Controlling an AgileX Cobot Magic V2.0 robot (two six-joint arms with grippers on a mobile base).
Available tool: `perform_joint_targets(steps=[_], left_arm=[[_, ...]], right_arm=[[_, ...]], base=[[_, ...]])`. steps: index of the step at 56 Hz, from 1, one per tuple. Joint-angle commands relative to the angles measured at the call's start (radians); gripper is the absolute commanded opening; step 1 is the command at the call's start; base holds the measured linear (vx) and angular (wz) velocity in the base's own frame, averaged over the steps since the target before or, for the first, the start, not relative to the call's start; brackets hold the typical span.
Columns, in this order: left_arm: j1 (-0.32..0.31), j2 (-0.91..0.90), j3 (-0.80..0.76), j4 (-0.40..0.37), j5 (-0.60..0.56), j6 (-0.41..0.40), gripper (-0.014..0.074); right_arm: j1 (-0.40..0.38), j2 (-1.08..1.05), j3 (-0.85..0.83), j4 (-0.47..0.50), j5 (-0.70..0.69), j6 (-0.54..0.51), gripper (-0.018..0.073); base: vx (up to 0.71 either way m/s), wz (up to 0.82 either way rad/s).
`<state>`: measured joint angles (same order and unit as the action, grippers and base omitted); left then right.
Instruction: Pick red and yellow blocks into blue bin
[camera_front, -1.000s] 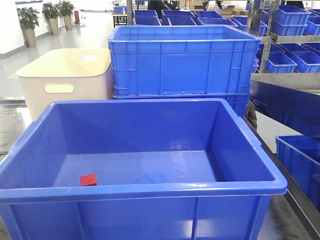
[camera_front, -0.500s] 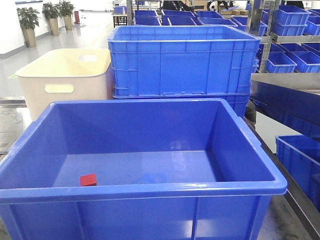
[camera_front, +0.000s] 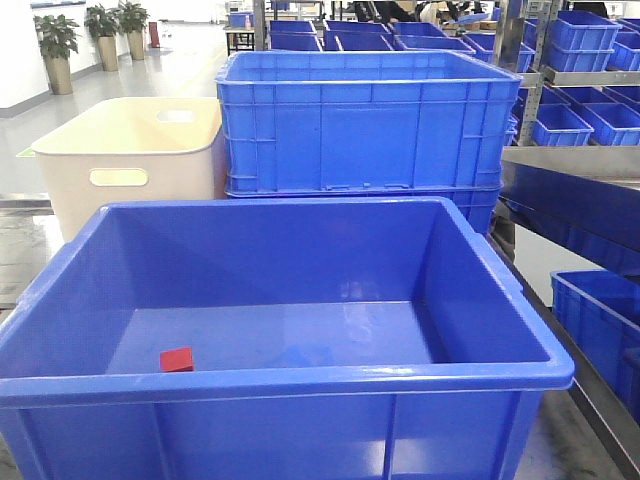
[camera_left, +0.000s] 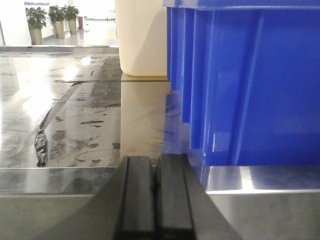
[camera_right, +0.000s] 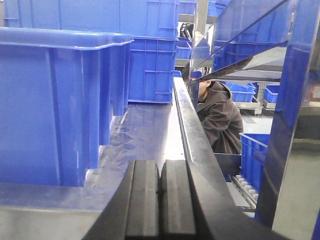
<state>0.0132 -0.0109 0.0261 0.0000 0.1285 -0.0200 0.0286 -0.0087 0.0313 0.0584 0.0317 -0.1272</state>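
the left end effector (camera_left: 156, 200) is made of matte black ribbed fingers, and they are pressed flat together with nothing between them; it is clenched and rests low over the shiny steel bench (camera_left: 75, 125). the metal in front of it is glossy, with dark smears and strong reflections. ahead and to its left stands the cream tub (camera_left: 142, 37), smooth and rounded, cut off at the top edge. just to its right rises the ribbed outer wall of the blue bin (camera_left: 250, 85), hard glossy plastic; from here the inside is hidden.

in the front view the blue bin (camera_front: 300, 385) is a large rectangle with smooth tapered inner walls and a thick rolled rim. the red block (camera_front: 177, 360), a small plain cube, lies on the bin floor near the front left corner, partly cut by the rim. the yellow block cannot be found in any view. behind the bin is a ribbed blue crate (camera_front: 365, 120).

the right end effector (camera_right: 160, 200) is also clenched on nothing, with the bin wall to its left. to its right a person in a dark hoodie (camera_right: 217, 120) is partly hidden by the bench edge.
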Motion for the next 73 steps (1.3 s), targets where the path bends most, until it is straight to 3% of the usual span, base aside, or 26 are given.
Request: perform_joint_targets(steps=[1, 21, 36, 73], left_arm=[[-0.001, -0.018, -0.017, -0.006, -0.082, -0.01, 0.0], [-0.001, -0.018, -0.017, -0.006, -0.082, -0.01, 0.0], [-0.001, -0.018, -0.017, -0.006, -0.082, -0.01, 0.0], [-0.001, -0.018, -0.017, -0.006, -0.082, -0.01, 0.0]], right_arm=[[-0.006, -0.013, 0.006, -0.013, -0.089, 0.0, -0.0011], [0.033, -0.013, 0.006, -0.047, -0.09, 0.012, -0.0011], [0.031, -0.013, 0.006, -0.047, -0.113, 0.076, -0.0011], [0.031, -0.012, 0.006, -0.047, -0.112, 0.077, -0.0011]], base=[[0.0, 0.0], [0.0, 0.0], [0.0, 0.0], [0.0, 0.0]])
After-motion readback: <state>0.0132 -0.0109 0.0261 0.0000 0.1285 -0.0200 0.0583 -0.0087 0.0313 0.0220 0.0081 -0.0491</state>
